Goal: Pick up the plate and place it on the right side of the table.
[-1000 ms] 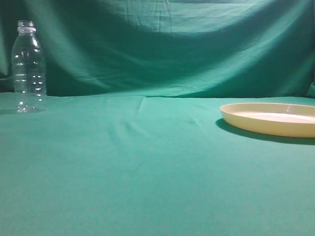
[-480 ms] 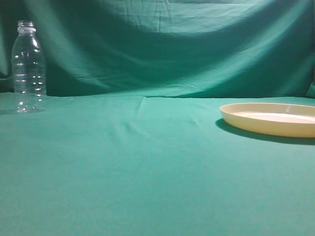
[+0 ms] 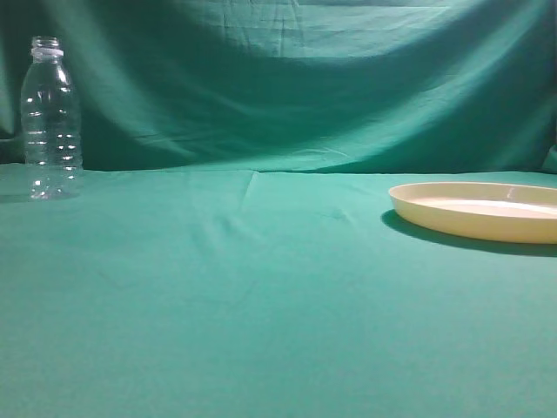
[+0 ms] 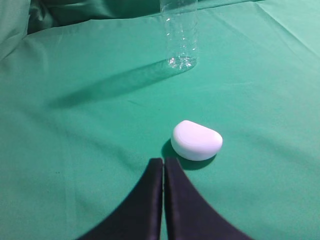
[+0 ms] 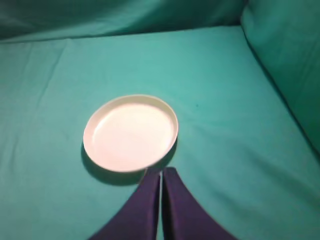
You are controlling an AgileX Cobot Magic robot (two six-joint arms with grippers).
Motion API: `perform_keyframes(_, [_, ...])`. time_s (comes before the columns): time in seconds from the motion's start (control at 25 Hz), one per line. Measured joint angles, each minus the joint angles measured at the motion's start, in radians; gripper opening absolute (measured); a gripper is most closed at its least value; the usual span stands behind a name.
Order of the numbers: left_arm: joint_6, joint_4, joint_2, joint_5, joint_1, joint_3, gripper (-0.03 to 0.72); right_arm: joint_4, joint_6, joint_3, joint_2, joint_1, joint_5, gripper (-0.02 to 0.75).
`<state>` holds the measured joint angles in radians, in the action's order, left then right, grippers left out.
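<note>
The plate is seen lying flat on the right side of the table, well apart from the bottle at far left. Both the left gripper and right gripper are held pressed together, empty, above the cloth.

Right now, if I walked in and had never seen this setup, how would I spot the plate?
Start with the big table draped in green cloth and look to its right end. There a wide, shallow round plate lies flat, with nothing on it. Its cream colour and low raised rim set it apart from the tall clear bottle standing at the far left.
</note>
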<state>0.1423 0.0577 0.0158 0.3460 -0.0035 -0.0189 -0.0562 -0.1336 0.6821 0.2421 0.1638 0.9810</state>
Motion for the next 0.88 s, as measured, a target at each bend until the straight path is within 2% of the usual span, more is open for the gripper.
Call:
perform_keyframes(0.2, [0.0,0.0,0.0,0.0,0.0,0.0,0.0,-0.001,0.064,-0.234,-0.095,0.0,-0.328,0.0])
perform_keyframes(0.36, [0.0,0.0,0.0,0.0,0.0,0.0,0.0,-0.003,0.07,-0.445,-0.218,0.0,-0.503,0.0])
perform_keyframes(0.6, [0.0,0.0,0.0,0.0,0.0,0.0,0.0,-0.005,0.072,-0.681,-0.252,0.0,-0.644,0.0])
perform_keyframes(0.88, [0.0,0.0,0.0,0.0,0.0,0.0,0.0,-0.003,0.072,-0.708,-0.253,0.0,-0.632,0.0])
